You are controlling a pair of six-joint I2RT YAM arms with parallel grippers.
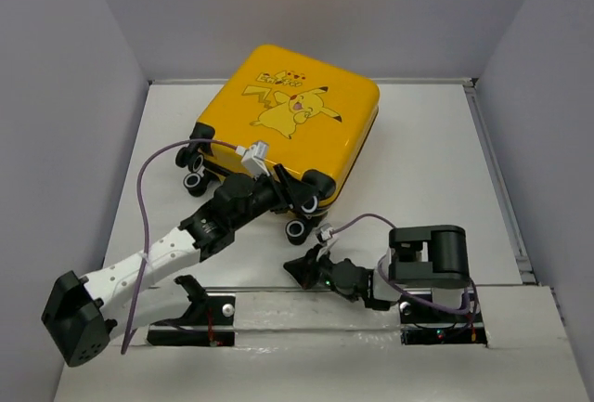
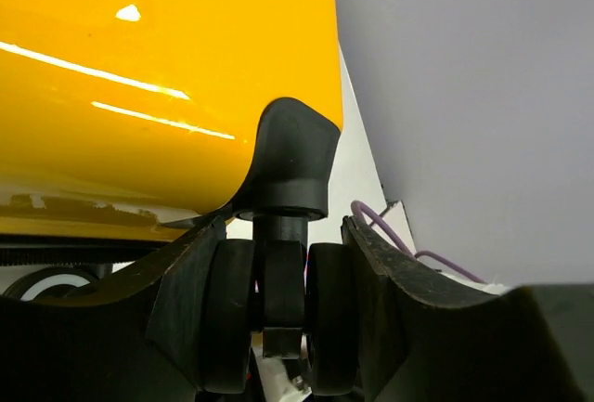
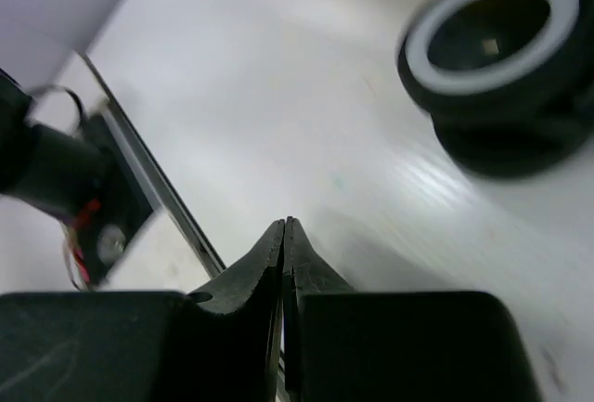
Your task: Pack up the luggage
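Nearest, at the table's front edge, the left arm reaches forward. The left gripper has its fingers clasped on both sides of 1 twin caster wheel of the luggage. That yellow case lies flat, print up, at the far middle of the table, wheels toward the arms. Further right, the right gripper sits low over the table, fingers pressed together on nothing, near another caster.

Right claw, fingers pressed together and holding nothing, low over the white table. Beyond it stands a blurred black caster wheel with a white ring; a black fixture with red wiring sits apart.
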